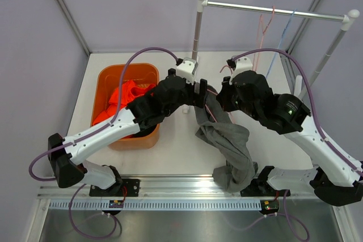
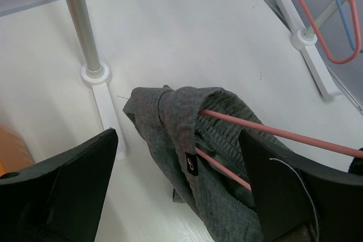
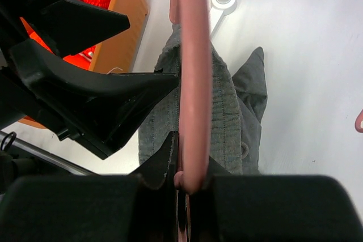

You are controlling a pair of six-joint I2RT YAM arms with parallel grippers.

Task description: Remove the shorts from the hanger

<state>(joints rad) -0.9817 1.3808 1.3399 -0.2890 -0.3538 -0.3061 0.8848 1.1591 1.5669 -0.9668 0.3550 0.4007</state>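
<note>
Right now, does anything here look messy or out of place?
Yes: the grey shorts hang bunched at one end of a pink hanger clamped in the right gripper. Their loose end trails across the table onto the rail at its near edge.

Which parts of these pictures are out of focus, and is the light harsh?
Right wrist: the pink hanger, close to the lens, is blurred; the grey shorts are sharper. Left wrist: the shorts are sharp, with no glare. Top view: even light, soft shadows.
</note>
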